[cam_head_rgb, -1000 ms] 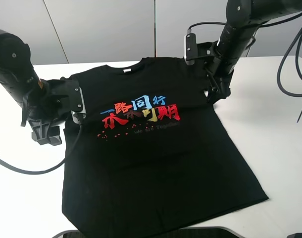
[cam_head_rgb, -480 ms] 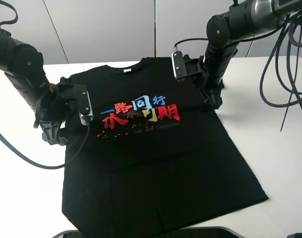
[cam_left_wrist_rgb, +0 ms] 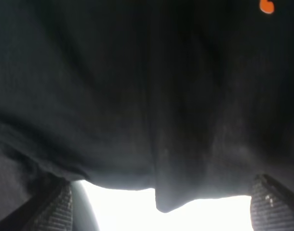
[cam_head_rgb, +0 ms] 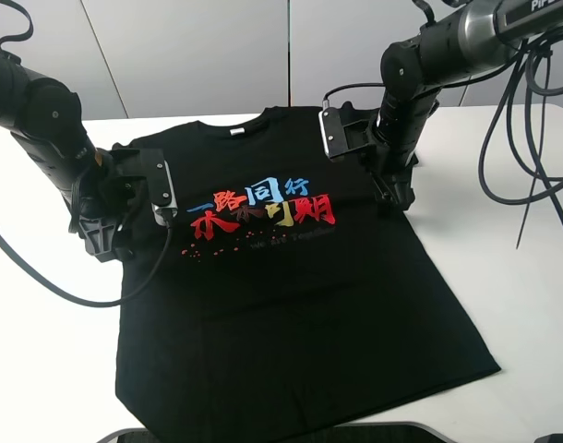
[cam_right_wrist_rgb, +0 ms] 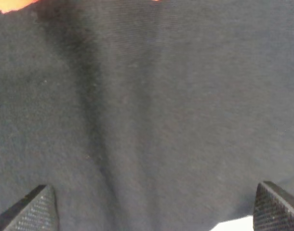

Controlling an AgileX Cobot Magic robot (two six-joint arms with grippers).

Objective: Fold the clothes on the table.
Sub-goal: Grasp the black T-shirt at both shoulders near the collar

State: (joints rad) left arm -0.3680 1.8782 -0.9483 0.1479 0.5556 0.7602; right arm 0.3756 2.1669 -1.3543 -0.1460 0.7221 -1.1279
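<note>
The white counter (cam_head_rgb: 512,277) carries the black shirt (cam_head_rgb: 291,305), spread flat with the print up. The left hand (cam_head_rgb: 101,242) and right hand (cam_head_rgb: 397,189) sit low at its opposite upper edges, fingers wide apart, probably to pinch cloth for folding; no container shows

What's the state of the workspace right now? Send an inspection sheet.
Surface: white table, plain, with the shirt spread on it.
Job's things: black T-shirt lies flat and unfolded, print up, white neck label at the far side.
Clutter: nothing seen.
Grippers: left gripper at the sleeve on its side, jaws open at the cloth; right gripper at the other sleeve, jaws open over cloth.
Cables: black cable loops over the table by the left arm; more cables hang by the right arm.
Surroundings: grey wall panels behind the table.
</note>
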